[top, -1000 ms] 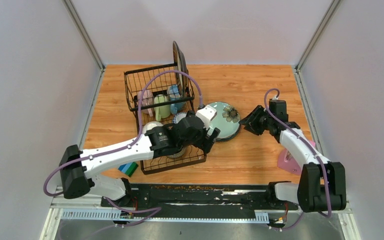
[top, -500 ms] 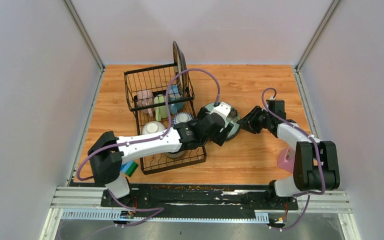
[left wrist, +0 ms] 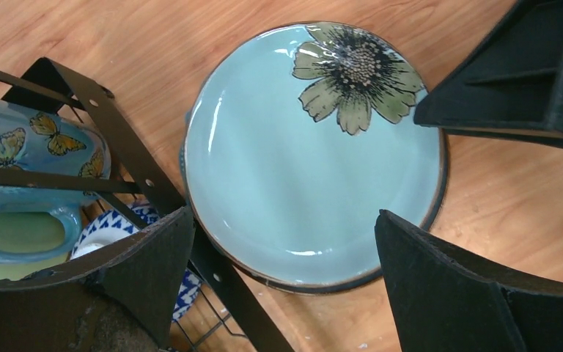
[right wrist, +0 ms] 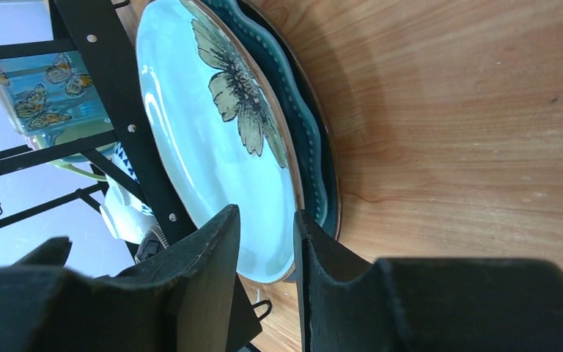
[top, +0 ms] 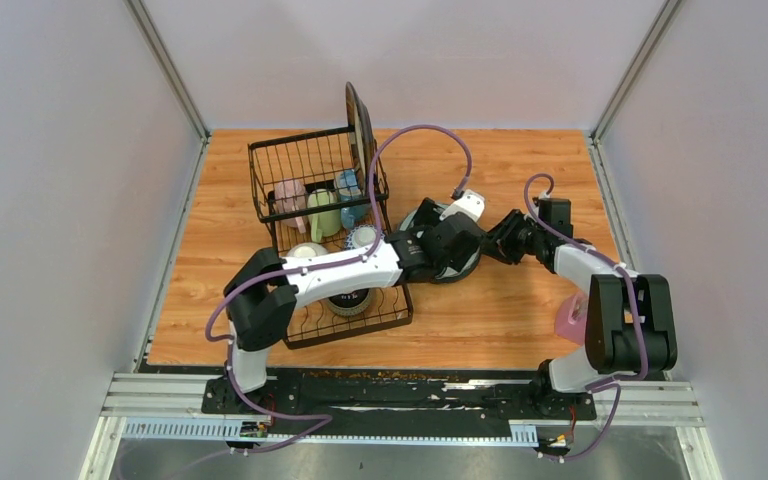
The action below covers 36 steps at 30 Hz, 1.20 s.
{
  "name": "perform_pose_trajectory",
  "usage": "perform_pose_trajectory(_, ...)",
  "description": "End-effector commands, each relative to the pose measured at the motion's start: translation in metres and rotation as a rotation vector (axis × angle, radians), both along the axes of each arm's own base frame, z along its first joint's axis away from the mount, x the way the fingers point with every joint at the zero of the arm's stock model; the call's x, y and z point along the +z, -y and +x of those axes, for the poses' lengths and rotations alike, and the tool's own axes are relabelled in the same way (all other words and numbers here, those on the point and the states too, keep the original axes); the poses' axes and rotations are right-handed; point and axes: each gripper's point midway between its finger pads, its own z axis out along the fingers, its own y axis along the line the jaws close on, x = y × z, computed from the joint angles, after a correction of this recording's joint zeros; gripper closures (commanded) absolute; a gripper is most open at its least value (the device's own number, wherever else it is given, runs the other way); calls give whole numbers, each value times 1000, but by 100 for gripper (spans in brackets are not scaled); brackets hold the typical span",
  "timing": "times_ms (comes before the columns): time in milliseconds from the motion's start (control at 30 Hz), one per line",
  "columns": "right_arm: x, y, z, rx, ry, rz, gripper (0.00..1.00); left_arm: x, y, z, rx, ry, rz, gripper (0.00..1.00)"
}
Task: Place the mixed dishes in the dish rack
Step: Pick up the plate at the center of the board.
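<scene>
Top external view, working outward from my end of the table: the pink container sits near the right arm's base. The dish rack stands left of centre. A white bowl and a patterned bowl are in its low tray, with the pink mug, green mug and butterfly mug in the basket behind. Just right of the rack, the pale blue flower plate lies on a dark teal plate. My left gripper hangs over it, jaws spread wide, holding nothing. My right gripper is at the plate's edge, jaws narrow with nothing between them. Farthest off, upright plates stand on edge at the rack's far corner.
</scene>
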Motion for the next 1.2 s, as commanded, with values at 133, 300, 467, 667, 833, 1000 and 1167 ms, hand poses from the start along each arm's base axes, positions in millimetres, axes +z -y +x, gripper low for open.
perform_pose_trajectory(133,7,-5,10,11,46,49,68,-3,-2,39,38,-37,10,0)
perform_pose_trajectory(300,3,-8,9,19,32,64,67,-13,-3,56,42,-85,20,0)
perform_pose_trajectory(467,1,-10,8,28,29,82,68,-30,-10,68,76,-133,59,0)
perform_pose_trajectory(667,-2,-10,7,29,15,81,68,-50,-17,73,83,-199,53,0)
perform_pose_trajectory(833,12,-5,8,10,64,44,66,-64,-22,77,88,-242,56,0)
perform_pose_trajectory(1000,24,7,6,-29,84,-36,64,-75,-23,78,82,-275,54,0)
perform_pose_trajectory(1167,24,11,3,-40,80,-64,62,-81,-21,75,60,-304,35,0)
